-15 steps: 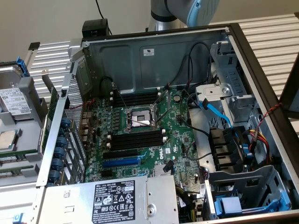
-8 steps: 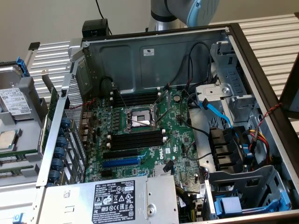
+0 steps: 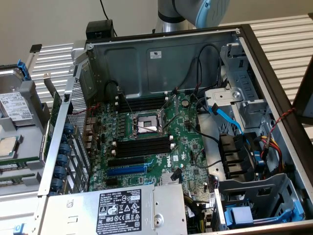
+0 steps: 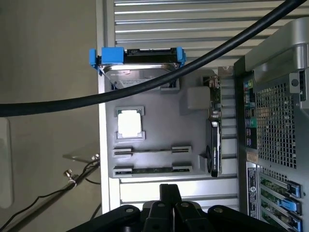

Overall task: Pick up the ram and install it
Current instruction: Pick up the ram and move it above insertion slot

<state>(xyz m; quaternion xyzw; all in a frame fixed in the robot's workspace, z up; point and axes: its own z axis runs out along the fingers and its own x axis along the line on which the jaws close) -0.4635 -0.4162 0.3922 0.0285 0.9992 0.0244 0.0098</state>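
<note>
Ram: one dark-green stick point(image 4: 152, 169) is seen standing on edge in a grey tray point(image 4: 159, 104), seated in the clip holder nearest the fingertips and straight ahead of them. It is not held or touched.
Fingers: the pads point(image 4: 165, 194) are pressed together with nothing between them.
Gripper: the gripper point(image 4: 170, 189) is poised above ribbed metal, just short of the tray's near edge and apart from the ram.
Arm: one grey arm with a blue cap point(image 3: 195, 11) is seen behind the computer case, with the wrist turned to look down on the tray. One black cable point(image 4: 145, 87) is slung across between wrist and tray.
Holders: two are counted. What sits in the second holder point(image 4: 152, 151), just beyond the ram, cannot be told.
Tray, beyond the holders: one processor chip point(image 4: 129, 123), then one hard drive point(image 4: 137, 63) in blue brackets, farthest from the fingers.
Computer case: one case point(image 3: 161, 56) stands open, well apart from the fingers.
Motherboard: one green motherboard point(image 3: 183, 134) is fitted inside the case.
Memory slots: two banks of black slots point(image 3: 144, 147) are noted; the number per bank is unclear.
Expansion slot: one blue slot point(image 3: 127, 170) is counted.
</note>
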